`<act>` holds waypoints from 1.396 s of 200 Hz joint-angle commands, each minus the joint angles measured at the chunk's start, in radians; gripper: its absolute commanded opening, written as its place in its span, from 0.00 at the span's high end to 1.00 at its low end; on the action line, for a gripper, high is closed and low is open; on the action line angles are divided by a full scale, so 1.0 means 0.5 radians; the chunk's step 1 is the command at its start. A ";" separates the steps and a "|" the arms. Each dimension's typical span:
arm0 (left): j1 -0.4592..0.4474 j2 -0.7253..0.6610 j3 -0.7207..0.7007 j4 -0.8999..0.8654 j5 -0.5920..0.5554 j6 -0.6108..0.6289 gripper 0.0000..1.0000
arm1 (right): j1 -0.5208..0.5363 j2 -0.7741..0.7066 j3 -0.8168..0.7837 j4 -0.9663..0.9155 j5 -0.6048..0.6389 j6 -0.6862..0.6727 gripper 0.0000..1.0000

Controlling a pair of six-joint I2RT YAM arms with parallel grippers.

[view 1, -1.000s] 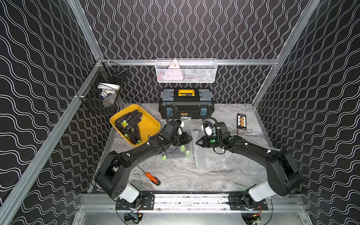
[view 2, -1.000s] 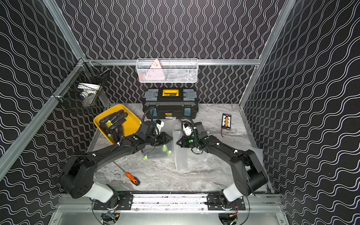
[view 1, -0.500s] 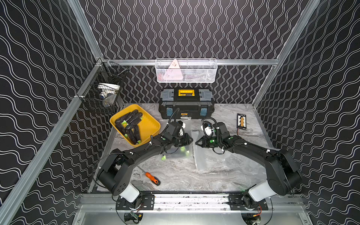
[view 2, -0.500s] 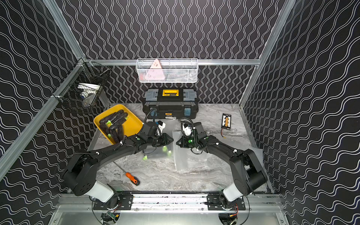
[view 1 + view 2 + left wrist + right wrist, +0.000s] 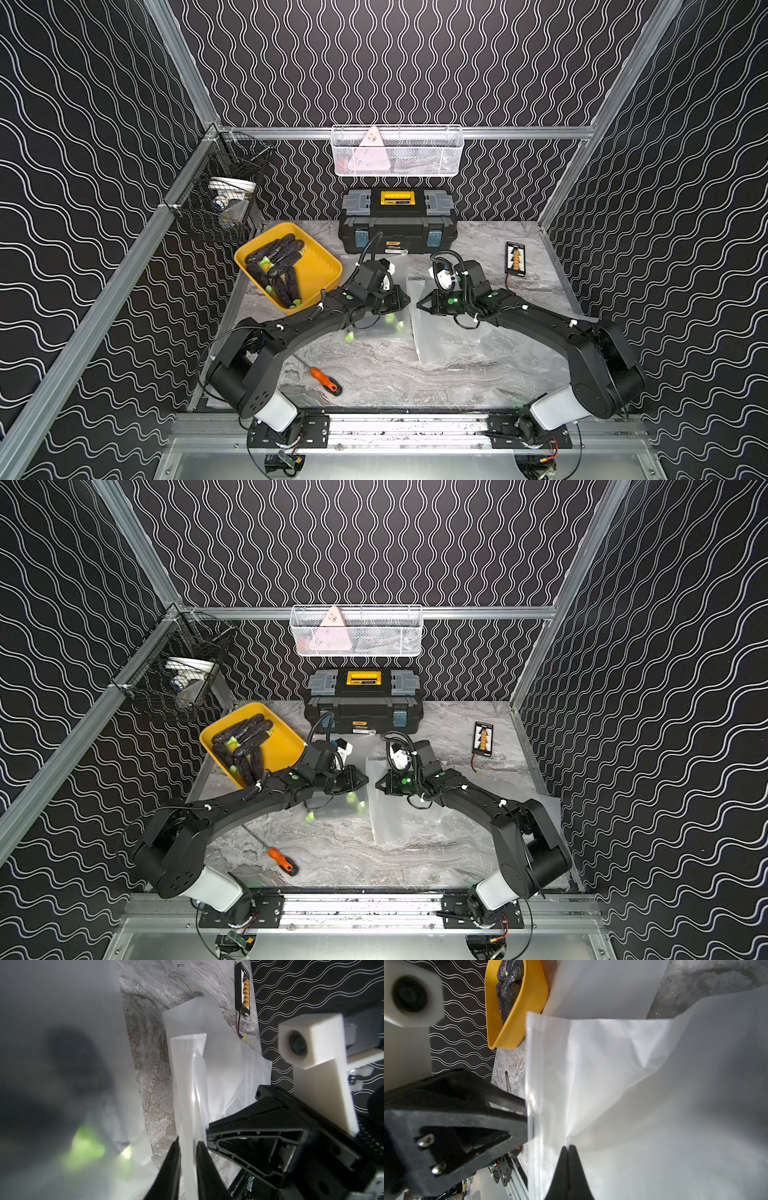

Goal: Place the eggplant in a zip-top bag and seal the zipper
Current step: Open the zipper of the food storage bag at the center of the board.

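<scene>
You see an eggplant [image 5: 76, 1064], blurred, behind frosted plastic, and your two grippers meet at a bag edge.

In both top views three green stem spots [image 5: 390, 318] show through one frosted zip-top bag [image 5: 374, 330] that lies under the left gripper [image 5: 188, 1144]. Its two fingers stand slightly apart with a bag strip between them; whether they press it I cannot tell. The right gripper [image 5: 568, 1148] has its two fingers pressed together, pinching bag film; whether this is the same bag I cannot tell. At least five more eggplants [image 5: 278, 266] lie in one yellow tray [image 5: 322, 272]. One screwdriver [image 5: 326, 380] lies near you and one toolbox [image 5: 397, 224] stands behind.
</scene>
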 commanded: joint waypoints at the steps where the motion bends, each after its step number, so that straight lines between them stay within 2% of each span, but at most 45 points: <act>1: 0.000 -0.026 -0.009 0.022 -0.013 0.014 0.80 | 0.000 -0.009 -0.011 0.093 -0.028 0.041 1.00; 93: -0.002 0.020 0.000 0.074 0.044 -0.027 0.75 | 0.003 -0.008 -0.005 0.204 -0.090 0.146 1.00; 118: 0.000 0.026 0.006 0.116 0.088 -0.053 0.80 | 0.003 0.009 0.000 0.224 -0.087 0.169 1.00; 139: -0.002 0.035 0.020 0.140 0.140 -0.059 0.94 | 0.003 0.037 0.026 0.186 -0.096 0.156 0.91; 153: -0.004 0.032 0.031 0.121 0.141 -0.038 1.00 | 0.001 0.030 0.048 0.106 -0.060 0.120 0.74; 167: -0.005 0.023 0.038 0.085 0.121 -0.013 1.00 | -0.021 -0.005 0.063 0.025 -0.023 0.084 0.60; 183: -0.013 0.017 0.037 0.064 0.093 0.004 1.00 | -0.047 -0.067 0.073 -0.034 0.009 0.061 0.52; 198: -0.029 0.020 0.054 0.047 0.075 0.021 1.00 | -0.046 -0.120 0.100 -0.076 0.063 0.038 0.49; 252: -0.098 0.054 0.126 0.006 0.034 0.058 1.00 | -0.023 -0.108 0.106 0.017 0.009 0.117 0.46; 279: -0.098 0.026 0.120 -0.007 0.013 0.053 1.00 | -0.024 -0.060 0.133 -0.090 0.112 0.102 0.55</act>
